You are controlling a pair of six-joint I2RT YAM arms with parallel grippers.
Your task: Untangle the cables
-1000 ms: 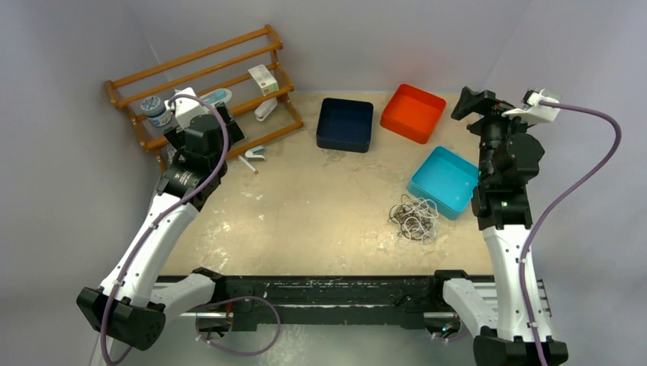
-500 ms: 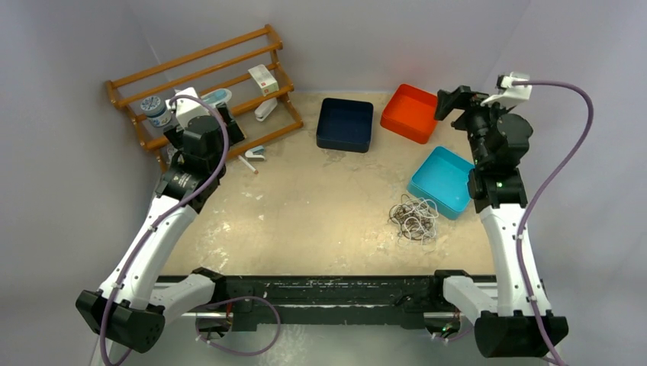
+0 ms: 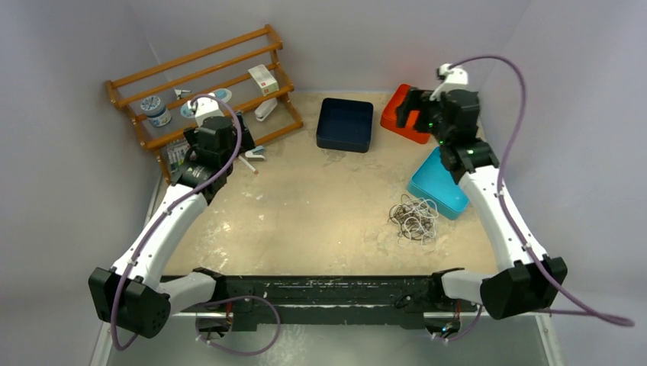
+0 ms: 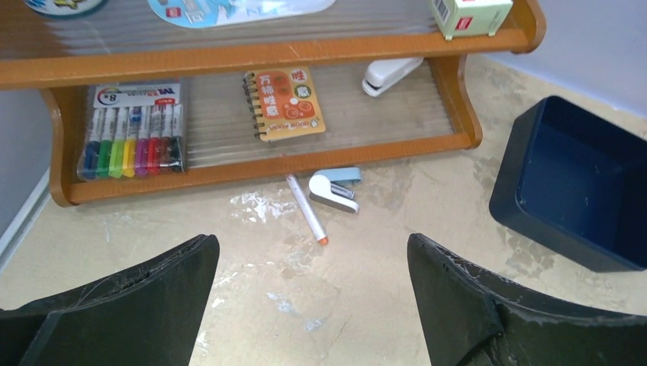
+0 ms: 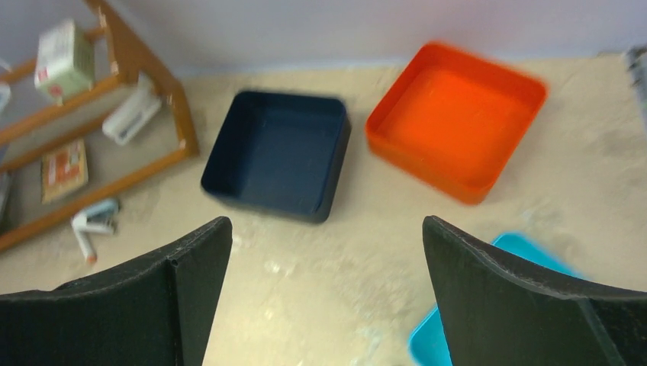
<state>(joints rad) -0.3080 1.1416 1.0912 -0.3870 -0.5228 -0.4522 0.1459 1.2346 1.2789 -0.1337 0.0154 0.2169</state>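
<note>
At the far left a wooden rack stands by the wall, with a marker set, a notebook and a white stapler on its lowest shelf. The left end effector hovers just in front of it, jaws spread wide with nothing between them. On the surface ahead of it lie a pen and a blue stapler, just beside each other. Toward the middle, at the far side, sits a navy tray. To its right is an orange tray, and nearer than that a teal tray. The cables lie on the surface in a loose knot of white and dark loops, just beside the teal tray's near-left side and well apart from both arms. The right end effector is raised over the orange tray in the top view, looking toward the navy tray – its jaws stand wide apart and hold nothing
</note>
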